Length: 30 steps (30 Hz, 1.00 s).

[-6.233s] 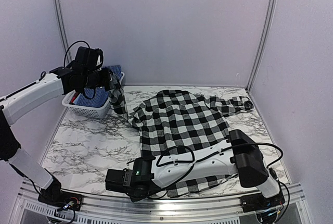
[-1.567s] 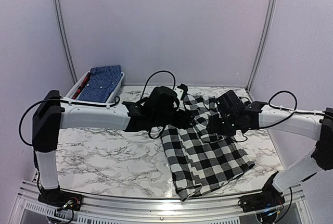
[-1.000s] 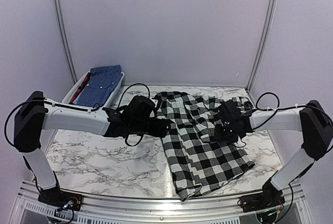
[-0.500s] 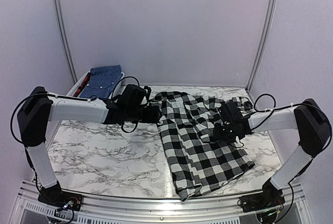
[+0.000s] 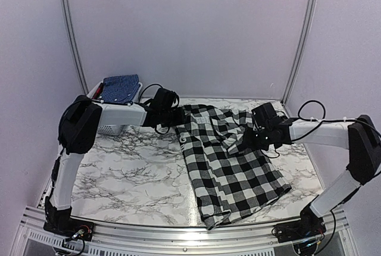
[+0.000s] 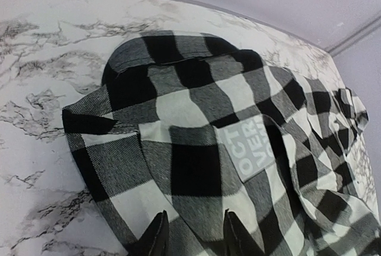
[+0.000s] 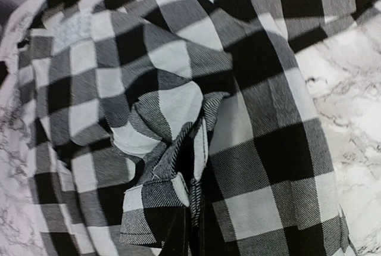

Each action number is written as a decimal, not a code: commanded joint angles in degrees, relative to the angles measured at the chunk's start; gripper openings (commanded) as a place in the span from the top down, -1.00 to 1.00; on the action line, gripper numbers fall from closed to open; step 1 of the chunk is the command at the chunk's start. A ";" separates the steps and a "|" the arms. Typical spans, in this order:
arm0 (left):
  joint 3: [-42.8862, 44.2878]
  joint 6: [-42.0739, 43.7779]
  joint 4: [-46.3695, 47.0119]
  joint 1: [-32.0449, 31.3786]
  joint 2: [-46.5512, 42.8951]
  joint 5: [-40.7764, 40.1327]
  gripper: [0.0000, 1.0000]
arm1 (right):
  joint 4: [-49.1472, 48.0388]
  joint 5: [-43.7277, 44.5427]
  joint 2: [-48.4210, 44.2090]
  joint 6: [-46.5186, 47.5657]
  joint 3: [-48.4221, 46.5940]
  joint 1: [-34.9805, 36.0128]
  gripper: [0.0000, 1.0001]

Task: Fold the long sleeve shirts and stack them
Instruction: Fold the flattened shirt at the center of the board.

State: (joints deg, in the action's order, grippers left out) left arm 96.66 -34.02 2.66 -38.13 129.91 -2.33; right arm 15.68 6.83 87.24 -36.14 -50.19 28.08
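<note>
The black-and-white checked shirt (image 5: pixel 232 172) lies on the marble table partly folded, collar at the back. My left gripper (image 5: pixel 178 116) is at the collar end. In the left wrist view it (image 6: pixel 193 238) is open, its fingertips (image 6: pixel 158 238) resting apart on the checked cloth (image 6: pixel 196 149) below a grey label (image 6: pixel 253 146). My right gripper (image 5: pixel 250 140) is over the shirt's right side. The right wrist view shows it (image 7: pixel 193 232) shut on a bunched sleeve cuff (image 7: pixel 155 196) of the checked shirt. A blue shirt (image 5: pixel 119 88) lies folded at the back left.
The white slotted basket (image 5: pixel 107 128) holds the blue shirt at the back left corner, just behind my left arm. Booth walls close in the table on three sides. The shirt's hem reaches the front rail (image 5: pixel 178 232).
The shirt, once spread wide, is now partly folded. In the last half second my left gripper slid back toward the collar, and my right gripper rose slightly with the sleeve.
</note>
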 commanded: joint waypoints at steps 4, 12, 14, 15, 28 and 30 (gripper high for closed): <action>9.03 -5.20 -1.26 3.42 9.76 4.50 0.40 | 2.23 -6.19 -5.43 -1.29 -8.24 -0.35 1.00; 21.89 -7.93 -6.67 6.74 18.44 8.07 0.40 | 1.40 -14.27 -8.02 -4.43 -14.46 1.52 1.00; 25.66 -8.72 -7.88 7.53 21.13 9.31 0.39 | 1.88 -14.55 -8.34 -4.91 -15.15 3.59 1.00; 27.29 -9.48 -8.52 7.95 22.27 9.99 0.39 | 1.66 -14.89 -8.61 -5.12 -15.12 4.83 1.00; 33.57 -9.64 -10.83 9.83 26.00 13.65 0.36 | -3.71 -15.45 -12.31 -13.28 1.83 21.67 1.00; 33.18 -9.38 -10.83 9.83 25.61 13.67 0.36 | -4.93 -15.28 -12.97 -15.31 5.30 22.97 1.00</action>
State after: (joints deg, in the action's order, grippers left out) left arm 129.58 -44.29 -4.82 -28.64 155.02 10.35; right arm 14.39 -7.92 76.42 -45.95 -50.11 48.66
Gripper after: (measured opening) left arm 0.318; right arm 0.004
